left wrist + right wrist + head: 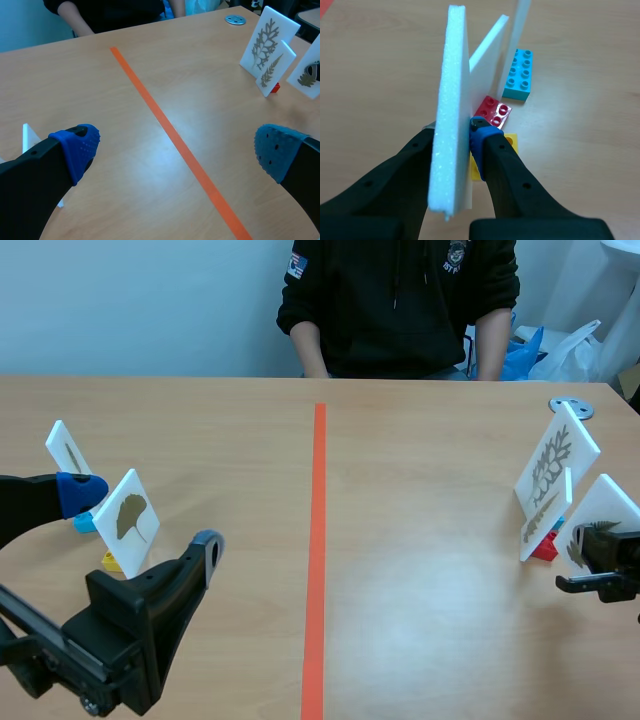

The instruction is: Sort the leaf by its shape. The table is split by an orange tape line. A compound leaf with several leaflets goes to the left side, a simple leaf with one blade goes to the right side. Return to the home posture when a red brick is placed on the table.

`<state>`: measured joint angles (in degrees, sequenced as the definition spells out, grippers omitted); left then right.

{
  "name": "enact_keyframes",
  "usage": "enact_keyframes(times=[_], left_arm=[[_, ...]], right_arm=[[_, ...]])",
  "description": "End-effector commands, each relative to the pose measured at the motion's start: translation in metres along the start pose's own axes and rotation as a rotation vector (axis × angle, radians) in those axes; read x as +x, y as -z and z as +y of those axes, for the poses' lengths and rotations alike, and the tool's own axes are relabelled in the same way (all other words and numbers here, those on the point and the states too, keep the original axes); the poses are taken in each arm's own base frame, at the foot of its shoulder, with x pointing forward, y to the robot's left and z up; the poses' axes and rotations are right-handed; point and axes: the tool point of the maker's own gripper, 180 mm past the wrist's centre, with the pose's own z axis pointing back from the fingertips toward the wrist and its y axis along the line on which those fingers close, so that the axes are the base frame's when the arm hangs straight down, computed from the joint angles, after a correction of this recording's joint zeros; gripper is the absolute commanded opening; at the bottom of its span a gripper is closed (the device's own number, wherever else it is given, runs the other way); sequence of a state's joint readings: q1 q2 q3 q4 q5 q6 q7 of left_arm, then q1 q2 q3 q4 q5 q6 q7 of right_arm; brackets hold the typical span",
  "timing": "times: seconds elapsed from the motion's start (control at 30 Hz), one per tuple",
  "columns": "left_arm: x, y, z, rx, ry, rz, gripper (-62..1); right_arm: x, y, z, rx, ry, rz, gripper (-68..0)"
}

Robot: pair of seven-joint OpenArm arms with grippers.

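One leaf card (449,110) upright, edge-on

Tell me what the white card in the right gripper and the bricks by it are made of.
Card: likely foam board, its thick edge grainy and matte. Red brick and blue brick: apparently moulded plastic, smooth, slightly glossy, studded.

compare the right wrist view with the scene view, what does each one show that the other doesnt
Only the right wrist view: the held card seen edge-on, pressed between the fingers of the right gripper, plus a blue brick and a yellow brick at the cards' feet. Only the scene view: the person, the orange tape line, the open left gripper and the fan-leaf card near it. Both: the right gripper, its card and the red brick.
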<state>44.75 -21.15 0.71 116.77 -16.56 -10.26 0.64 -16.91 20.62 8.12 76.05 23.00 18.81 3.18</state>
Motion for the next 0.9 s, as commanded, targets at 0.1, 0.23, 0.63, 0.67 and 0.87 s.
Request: enact_keyframes(times=[0.1, 0.23, 0.63, 0.67, 0.87], left_arm=[[0.007, 0.0, 0.0, 0.0, 0.001, -0.027, 1.4], [0.007, 0.0, 0.0, 0.0, 0.001, -0.028, 1.4], [0.008, 0.0, 0.0, 0.0, 0.001, -0.028, 1.4], [0.008, 0.0, 0.0, 0.0, 0.001, -0.028, 1.4], [0.008, 0.0, 0.0, 0.0, 0.001, -0.033, 1.4]], right_arm=[[0.018, 0.012, -0.008, -0.009, 0.006, -0.054, -65.5], [0.011, 0.017, -0.005, -0.002, 0.013, -0.038, -65.5], [-0.009, 0.018, 0.003, -0.016, -0.008, -0.023, -65.5], [-0.009, 0.018, 0.003, -0.021, -0.011, -0.022, -65.3], [-0.016, 0.017, -0.002, -0.041, -0.018, -0.025, -65.1]])
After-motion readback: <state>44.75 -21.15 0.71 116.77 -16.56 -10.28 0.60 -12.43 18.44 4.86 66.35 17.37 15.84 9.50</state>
